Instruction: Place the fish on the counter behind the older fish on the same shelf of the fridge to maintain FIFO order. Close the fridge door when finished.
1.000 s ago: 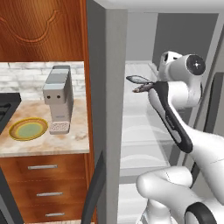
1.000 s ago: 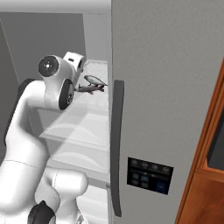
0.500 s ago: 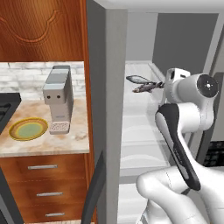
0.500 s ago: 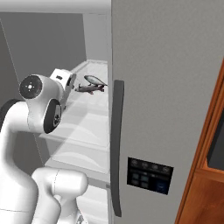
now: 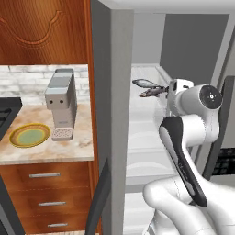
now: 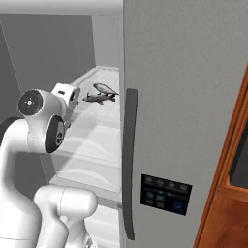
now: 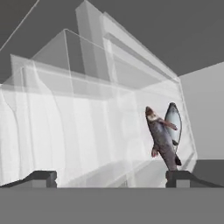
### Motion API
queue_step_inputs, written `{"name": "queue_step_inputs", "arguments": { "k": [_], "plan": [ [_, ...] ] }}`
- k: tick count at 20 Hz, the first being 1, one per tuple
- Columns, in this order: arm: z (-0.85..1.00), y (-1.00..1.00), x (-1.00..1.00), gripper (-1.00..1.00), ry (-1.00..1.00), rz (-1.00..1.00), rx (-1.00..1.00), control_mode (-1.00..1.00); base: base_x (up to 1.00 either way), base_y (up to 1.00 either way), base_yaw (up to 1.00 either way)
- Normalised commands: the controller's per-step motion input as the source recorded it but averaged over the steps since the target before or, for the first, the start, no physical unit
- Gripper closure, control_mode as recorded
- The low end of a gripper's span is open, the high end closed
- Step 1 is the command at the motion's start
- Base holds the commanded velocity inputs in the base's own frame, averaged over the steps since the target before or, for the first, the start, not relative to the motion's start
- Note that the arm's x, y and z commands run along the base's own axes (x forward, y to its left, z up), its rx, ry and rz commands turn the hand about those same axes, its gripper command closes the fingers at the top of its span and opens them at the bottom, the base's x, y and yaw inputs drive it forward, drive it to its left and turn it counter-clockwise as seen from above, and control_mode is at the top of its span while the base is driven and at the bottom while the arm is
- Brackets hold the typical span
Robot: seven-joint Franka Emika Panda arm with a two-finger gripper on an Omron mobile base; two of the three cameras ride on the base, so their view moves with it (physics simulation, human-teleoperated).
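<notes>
Looking along my tool (image 7: 111, 178), I see its two dark fingertips (image 7: 41, 177) standing wide apart with nothing between them, empty and aimed into the pale interior of the fridge (image 5: 112, 55). Just ahead of the tool and toward its right fingertip lie two fish on a white shelf (image 6: 104, 138): a darker, brownish-grey fish (image 7: 161, 139) nearer to me, and a paler silver fish (image 7: 173, 121) right behind it, the two so close that I cannot tell whether they touch. From the left base view the same pair sits just beyond the tool's white hand (image 5: 180, 87), the darker fish (image 5: 153, 92) closest to the hand and the paler one (image 5: 144, 83) farther in. From the right base view the hand (image 6: 65, 93) is a little short of the dark fish (image 6: 99, 98), with the silver one (image 6: 105, 88) behind that. Neither fish is in contact with my tool. The fridge door (image 6: 189, 111) hangs open, its grey panel with the long dark bar handle (image 6: 129, 160) standing off to the tool's left. Well away to the tool's left is the tabletop (image 5: 75, 149), beige marbled stone over brown drawers (image 5: 46, 193), carrying a grey coffee machine (image 5: 62, 103) and, beside it, a yellow-green plate (image 5: 30, 135).
</notes>
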Motion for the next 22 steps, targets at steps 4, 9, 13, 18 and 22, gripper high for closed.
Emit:
{"name": "queue_step_inputs", "arguments": {
  "k": [4,9,13,18,22],
  "plan": [
    [0.0,0.0,0.0,-1.0,0.0,0.0,0.0,1.0,-0.99,0.0,0.01],
    [0.0,0.0,0.0,-1.0,0.0,0.0,0.0,1.0,-1.0,0.01,0.0],
    [0.0,0.0,0.0,-1.0,0.0,0.0,0.0,1.0,-1.0,0.06,0.0],
    [0.0,0.0,0.0,-1.0,0.0,0.0,0.0,1.0,-1.0,0.11,0.0],
    [0.0,0.0,0.0,-1.0,0.0,0.0,0.0,1.0,-1.0,0.16,0.07]
  ]
}}
